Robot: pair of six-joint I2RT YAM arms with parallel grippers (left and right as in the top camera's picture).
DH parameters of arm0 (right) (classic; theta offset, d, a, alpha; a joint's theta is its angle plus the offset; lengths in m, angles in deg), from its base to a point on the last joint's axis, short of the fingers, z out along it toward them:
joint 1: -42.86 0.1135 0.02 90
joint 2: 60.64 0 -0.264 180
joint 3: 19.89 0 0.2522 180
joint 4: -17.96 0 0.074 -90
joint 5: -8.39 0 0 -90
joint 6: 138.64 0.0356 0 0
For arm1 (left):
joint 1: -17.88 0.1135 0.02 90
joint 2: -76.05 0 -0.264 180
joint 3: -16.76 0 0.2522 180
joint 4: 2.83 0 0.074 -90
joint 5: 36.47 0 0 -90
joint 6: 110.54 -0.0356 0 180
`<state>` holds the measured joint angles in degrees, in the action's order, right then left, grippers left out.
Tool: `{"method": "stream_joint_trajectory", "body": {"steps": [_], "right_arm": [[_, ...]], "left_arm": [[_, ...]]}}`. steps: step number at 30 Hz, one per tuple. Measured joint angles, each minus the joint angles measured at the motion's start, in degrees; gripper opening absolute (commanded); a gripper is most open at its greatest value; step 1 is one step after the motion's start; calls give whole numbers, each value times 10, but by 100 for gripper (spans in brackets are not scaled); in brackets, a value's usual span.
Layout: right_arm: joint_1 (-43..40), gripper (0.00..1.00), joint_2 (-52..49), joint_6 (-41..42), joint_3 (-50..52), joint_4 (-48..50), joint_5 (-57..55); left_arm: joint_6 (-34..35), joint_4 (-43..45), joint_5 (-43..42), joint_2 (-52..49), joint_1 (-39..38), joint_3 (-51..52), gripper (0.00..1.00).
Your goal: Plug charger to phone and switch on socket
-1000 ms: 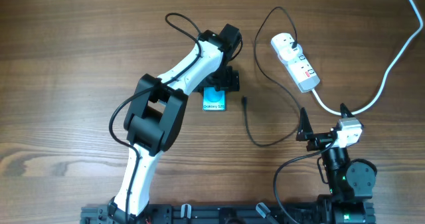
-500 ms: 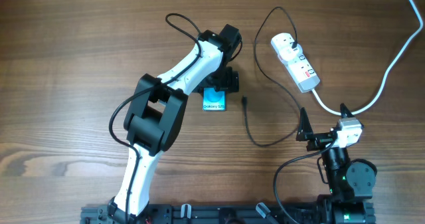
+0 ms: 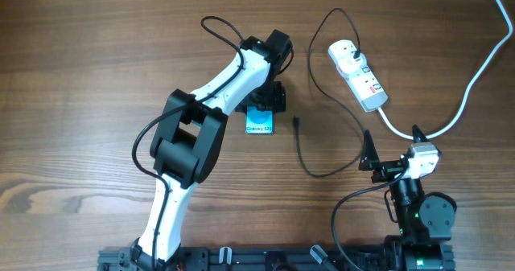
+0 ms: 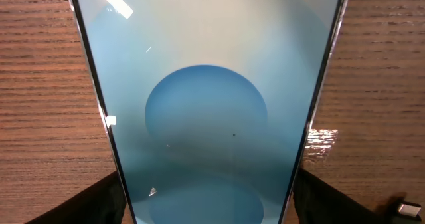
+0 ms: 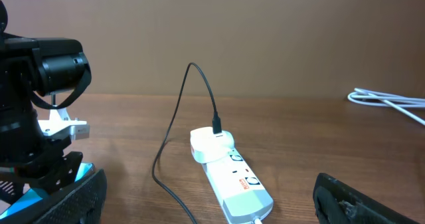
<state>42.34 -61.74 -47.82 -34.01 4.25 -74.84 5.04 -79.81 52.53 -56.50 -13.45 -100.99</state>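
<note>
Phone [image 3: 259, 125] lies on the wooden table [image 3: 80, 78], just left of the charger [image 3: 296, 124] tip. Its teal screen faces up, with a white text strip at one end. Left gripper [image 3: 262, 104] looks clamped on its long edges, I'd guess to steady it for plugging. Right gripper [image 3: 391, 139] hangs spread wide and empty, apart from the socket [image 3: 359, 75], which holds the charger's plug.

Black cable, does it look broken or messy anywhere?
Nothing looks broken. The black cable is plugged into the white power strip, but its loose tip lies beside the phone, not touching it.
</note>
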Motion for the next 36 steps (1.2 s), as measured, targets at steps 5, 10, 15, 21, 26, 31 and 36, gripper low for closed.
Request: {"method": "stream_joint_trajectory", "body": {"steps": [5,10,15,21,26,31,36], "right_arm": [[0,100,0,0,0,0,0],[0,100,0,0,0,0,0],[0,100,0,0,0,0,0],[0,100,0,0,0,0,0],[0,100,0,0,0,0,0],[0,100,0,0,0,0,0],[0,100,0,0,0,0,0]], "left_arm": [[0,0,0,0,0,0,75],[0,0,-2,0,1,0,73],[0,0,-2,0,1,0,73],[0,0,-2,0,1,0,73],[0,-7,-4,0,11,0,72],[0,-14,-5,2,26,0,72],[0,-30,-3,15,33,5,72]]}}
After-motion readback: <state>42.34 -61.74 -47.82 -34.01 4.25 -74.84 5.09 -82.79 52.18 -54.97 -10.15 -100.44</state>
